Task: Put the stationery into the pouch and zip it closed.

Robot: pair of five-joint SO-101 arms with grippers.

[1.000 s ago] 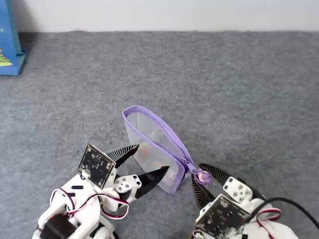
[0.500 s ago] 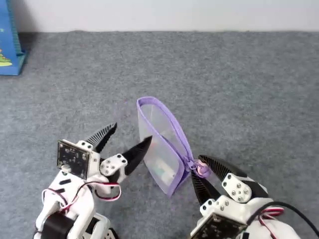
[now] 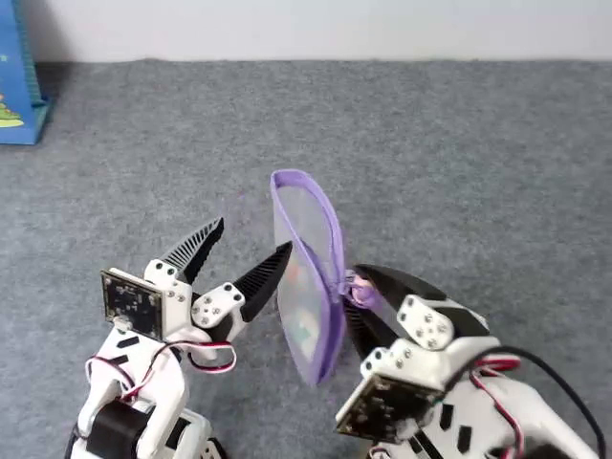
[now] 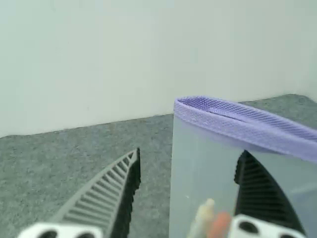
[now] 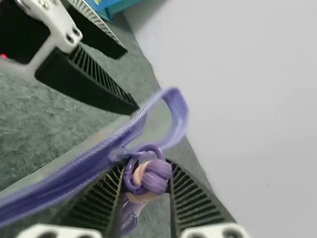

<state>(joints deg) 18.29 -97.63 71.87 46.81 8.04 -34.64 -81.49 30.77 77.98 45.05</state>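
Between the two arms above the grey table (image 3: 478,163), the pouch (image 3: 306,225) hangs in the air with stationery (image 3: 300,323) showing through its clear wall. The right gripper (image 3: 355,293) is clenched on the purple zipper pull (image 5: 147,174), while the left gripper (image 3: 253,237) is spread wide, one finger by the pouch's side (bracing nothing, I judge). With no firm hold opposite the pull, dragging the zipper would likely haul the whole pouch, leaving its far stretch unzipped
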